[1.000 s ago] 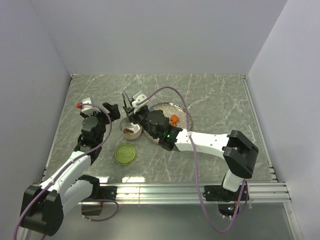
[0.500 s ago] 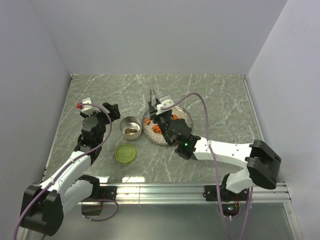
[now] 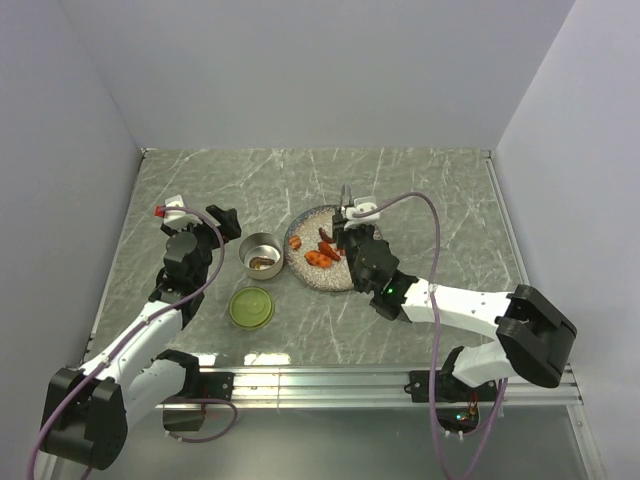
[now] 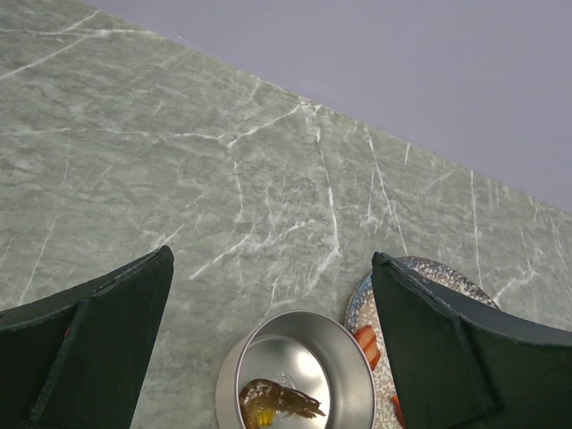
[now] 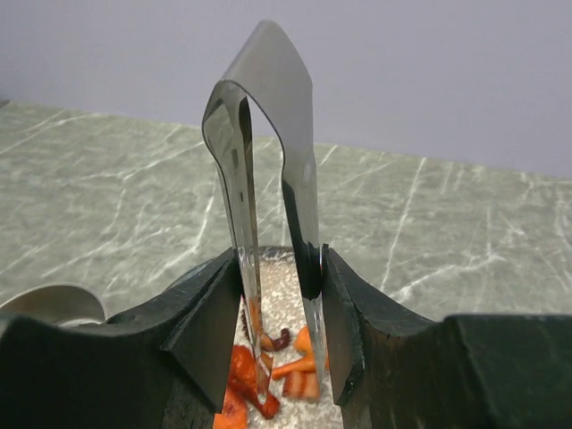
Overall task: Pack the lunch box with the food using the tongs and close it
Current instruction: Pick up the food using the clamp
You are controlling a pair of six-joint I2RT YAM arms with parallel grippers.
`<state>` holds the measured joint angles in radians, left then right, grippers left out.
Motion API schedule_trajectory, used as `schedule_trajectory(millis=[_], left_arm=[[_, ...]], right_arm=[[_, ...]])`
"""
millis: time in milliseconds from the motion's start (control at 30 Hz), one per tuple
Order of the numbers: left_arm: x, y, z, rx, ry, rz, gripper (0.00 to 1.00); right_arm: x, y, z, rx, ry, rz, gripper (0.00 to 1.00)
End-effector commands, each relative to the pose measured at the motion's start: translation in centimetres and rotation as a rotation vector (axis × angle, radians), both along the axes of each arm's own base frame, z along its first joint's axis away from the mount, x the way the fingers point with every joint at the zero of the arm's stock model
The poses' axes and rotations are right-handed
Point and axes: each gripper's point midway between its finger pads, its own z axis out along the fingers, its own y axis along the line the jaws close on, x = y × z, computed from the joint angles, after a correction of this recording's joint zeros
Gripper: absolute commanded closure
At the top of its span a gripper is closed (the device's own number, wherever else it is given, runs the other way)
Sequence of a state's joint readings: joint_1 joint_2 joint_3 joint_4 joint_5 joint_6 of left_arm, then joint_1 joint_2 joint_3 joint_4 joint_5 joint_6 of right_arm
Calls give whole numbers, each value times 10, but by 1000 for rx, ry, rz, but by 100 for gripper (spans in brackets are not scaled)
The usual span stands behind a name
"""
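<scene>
I am clenching my right gripper (image 5: pixel 273 273) on the slim grey metal tongs (image 5: pixel 268 134), squeezing their two thin arms between my black fingers (image 5: pixel 213 313). The joined end is pointing up, and the tips are reaching down to the wide speckled grey plate (image 5: pixel 279 279). In the top view the right gripper (image 3: pixel 352 232) is hanging over the far side of that plate (image 3: pixel 318 284), with the tongs (image 3: pixel 346 193) sticking up above it. The food is lying directly under the tong tips: small orange chunks (image 5: pixel 239 380) and a dark brown curved strip (image 5: pixel 279 340).

My left gripper (image 3: pixel 228 222) is standing released, its jaws spread wide and holding nothing. It is hovering just to the left of the small round shiny steel tin (image 3: pixel 262 255). From the left wrist, the tin (image 4: pixel 268 344) is sitting just below the gap of that gripper (image 4: pixel 273 259), and one brownish curled piece (image 4: pixel 273 402) is lying in it. The plate's rim (image 4: pixel 429 268) is just beside the tin.

The flat round olive-green lid (image 3: pixel 251 307) is lying on the marbled tabletop (image 3: pixel 440 210), near the tin on my side and apart from it, so the tin is standing open.

I am counting one tin, one lid, one plate and one pair of tongs. On the plate I am seeing at least two orange chunks (image 3: pixel 318 258) and one dark strip (image 3: pixel 326 235); I cannot count them exactly.
</scene>
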<state>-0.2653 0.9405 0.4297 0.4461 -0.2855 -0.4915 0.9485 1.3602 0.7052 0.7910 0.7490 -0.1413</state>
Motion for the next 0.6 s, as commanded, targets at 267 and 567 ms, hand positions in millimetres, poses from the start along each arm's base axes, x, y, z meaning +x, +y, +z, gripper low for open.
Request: schedule_trajectory(millis=[267, 567], left_arm=[[3, -2, 10, -14, -34, -6, 1], [4, -3, 8, -13, -25, -6, 1]], right_arm=[[-17, 19, 30, 178, -73, 294, 52], [-27, 54, 8, 88, -34, 488, 52]])
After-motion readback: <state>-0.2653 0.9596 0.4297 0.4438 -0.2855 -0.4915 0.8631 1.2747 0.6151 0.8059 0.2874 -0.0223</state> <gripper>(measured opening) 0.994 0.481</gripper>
